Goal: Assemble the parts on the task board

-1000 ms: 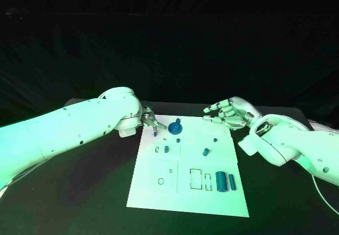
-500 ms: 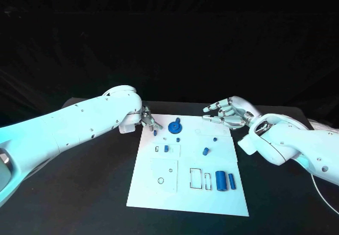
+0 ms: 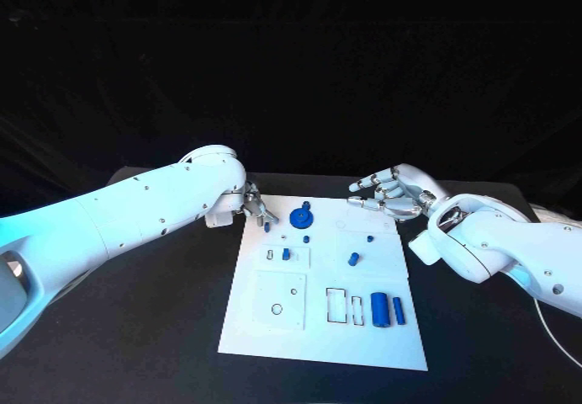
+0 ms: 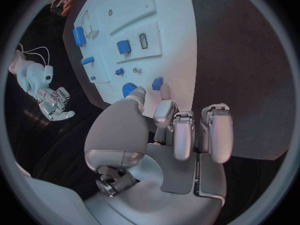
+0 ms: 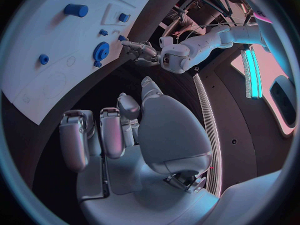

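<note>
Your white board (image 3: 318, 324) lay in the middle of the black table (image 3: 145, 337), no writing legible on it. A blue gear (image 3: 301, 220) sat near its far edge, a blue cylinder (image 3: 379, 310) near its right edge. Your left hand (image 3: 255, 207) reached over the board's far left corner; whether its fingers pinched the small blue piece (image 4: 157, 83) beside them, I couldn't tell. Your right hand (image 3: 390, 195) hovered empty over the far right corner, fingers loosely apart.
</note>
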